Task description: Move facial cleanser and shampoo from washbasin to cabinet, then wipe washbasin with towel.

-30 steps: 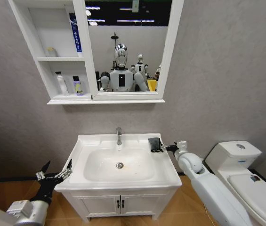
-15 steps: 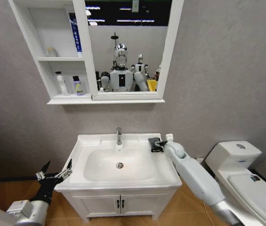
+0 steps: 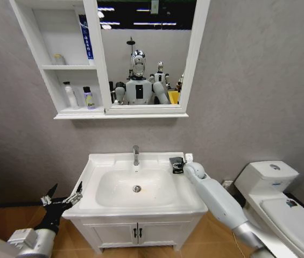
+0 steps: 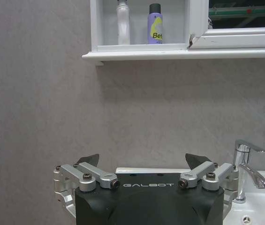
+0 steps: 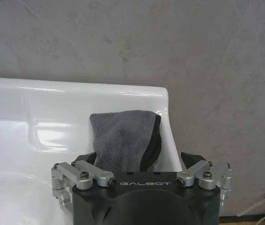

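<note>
Right gripper (image 5: 141, 161), jaws spread wide, hangs over the towel (image 5: 125, 139) with a finger on either side; the dark grey cloth lies folded on the far right corner of the washbasin (image 3: 104, 162). Left gripper (image 3: 62, 196), also spread open, waits low off the basin's near left corner. Two bottles (image 3: 89, 98) stand on the cabinet's (image 3: 48, 67) lowest shelf, left of the mirror (image 3: 146, 51).

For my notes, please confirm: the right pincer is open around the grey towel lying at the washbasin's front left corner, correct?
Not quite: the towel lies at the washbasin's back right corner, as the head view shows. The right pincer is indeed open around it.
</note>
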{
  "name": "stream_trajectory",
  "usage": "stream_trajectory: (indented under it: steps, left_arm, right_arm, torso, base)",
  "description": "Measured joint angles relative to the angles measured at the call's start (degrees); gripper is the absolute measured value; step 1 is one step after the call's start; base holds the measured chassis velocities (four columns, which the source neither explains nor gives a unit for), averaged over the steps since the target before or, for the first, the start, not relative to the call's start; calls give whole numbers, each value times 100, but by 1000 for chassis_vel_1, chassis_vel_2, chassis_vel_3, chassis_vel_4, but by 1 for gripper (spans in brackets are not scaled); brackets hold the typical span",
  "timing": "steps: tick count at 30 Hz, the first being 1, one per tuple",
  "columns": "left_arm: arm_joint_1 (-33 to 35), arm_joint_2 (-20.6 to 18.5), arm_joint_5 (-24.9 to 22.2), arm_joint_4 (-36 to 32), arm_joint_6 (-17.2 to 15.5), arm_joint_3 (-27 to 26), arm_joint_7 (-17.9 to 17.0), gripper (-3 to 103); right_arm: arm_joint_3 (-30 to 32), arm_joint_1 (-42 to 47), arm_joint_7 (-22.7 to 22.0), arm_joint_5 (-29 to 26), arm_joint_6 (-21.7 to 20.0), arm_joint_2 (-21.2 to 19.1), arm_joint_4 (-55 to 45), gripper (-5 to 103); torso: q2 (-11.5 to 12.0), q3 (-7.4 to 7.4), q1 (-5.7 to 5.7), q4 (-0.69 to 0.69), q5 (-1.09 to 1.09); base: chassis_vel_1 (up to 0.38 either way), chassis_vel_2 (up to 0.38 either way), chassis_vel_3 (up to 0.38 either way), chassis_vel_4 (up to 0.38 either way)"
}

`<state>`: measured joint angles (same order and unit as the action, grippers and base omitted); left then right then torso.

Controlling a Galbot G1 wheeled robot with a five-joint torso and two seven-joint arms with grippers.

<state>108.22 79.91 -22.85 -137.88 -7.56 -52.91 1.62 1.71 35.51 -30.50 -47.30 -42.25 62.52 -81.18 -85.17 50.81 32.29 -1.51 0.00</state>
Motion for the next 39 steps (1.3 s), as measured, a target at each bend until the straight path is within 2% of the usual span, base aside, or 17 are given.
stream_trajectory:
  steps: [3, 4, 5, 25, 27, 29, 30, 31, 34, 35, 37, 38, 39]
  left_arm:
    - [0, 0, 0, 0, 0, 0, 0, 100]
    - [0, 0, 0, 0, 0, 0, 0, 100]
    - [0, 0, 0, 0, 0, 0, 0, 100]
    - [0, 0, 0, 0, 0, 0, 0, 100]
    - [0, 0, 0, 0, 0, 0, 0, 100]
    - [0, 0, 0, 0, 0, 0, 0, 100]
    - [0, 0, 0, 0, 0, 0, 0, 100]
    - [0, 0, 0, 0, 0, 0, 0, 100]
    - [0, 0, 0, 0, 0, 0, 0, 100]
    - [0, 0, 0, 0, 0, 0, 0, 100]
    - [0, 0, 0, 0, 0, 0, 0, 100]
    - [0, 0, 0, 0, 0, 0, 0, 100]
    - [0, 0, 0, 0, 0, 0, 0, 100]
  right_arm:
    - [-14, -28, 25, 0, 2, 33, 36, 99]
    - [-33, -38, 39, 3, 4, 61, 59, 91]
    - [-50, -43, 44, 8, 4, 84, 79, 89]
    - [-23, -30, 35, 111, 11, 185, 304, 89]
    - [-22, -27, 36, 121, 11, 206, 321, 85]
    - [-22, -27, 36, 130, 12, 248, 360, 75]
    - [-22, -27, 36, 130, 12, 248, 360, 75]
    - [-22, -30, 37, 130, 12, 258, 378, 70]
    - [-17, -47, 26, 130, 12, 263, 423, 70]
    - [-8, -52, 16, 130, 12, 268, 446, 58]
    - [8, -58, -69, 132, 14, 277, 505, 47]
    - [8, -58, -69, 132, 14, 277, 505, 47]
    - [19, -58, -102, 129, 15, 269, 523, 42]
  torso:
    - [0, 0, 0, 0, 0]
    - [0, 0, 0, 0, 0]
    - [0, 0, 0, 0, 0]
    - [0, 0, 0, 0, 0]
    - [0, 0, 0, 0, 0]
    - [0, 0, 0, 1, 0]
    - [0, 0, 0, 1, 0]
    - [0, 0, 0, 0, 0]
    - [0, 0, 0, 0, 0]
    - [0, 0, 0, 0, 0]
    - [0, 0, 0, 1, 0]
    - [0, 0, 0, 1, 0]
    - [0, 0, 0, 2, 1]
  base:
    - [0, 0, 0, 0]
    - [0, 0, 0, 0]
    - [0, 0, 0, 0]
    - [0, 0, 0, 0]
    - [0, 0, 0, 0]
    - [0, 0, 0, 0]
    - [0, 0, 0, 0]
    - [0, 0, 0, 0]
    - [0, 0, 0, 0]
    - [0, 0, 0, 0]
    - [0, 0, 0, 0]
    - [0, 0, 0, 0]
    - [0, 0, 0, 0]
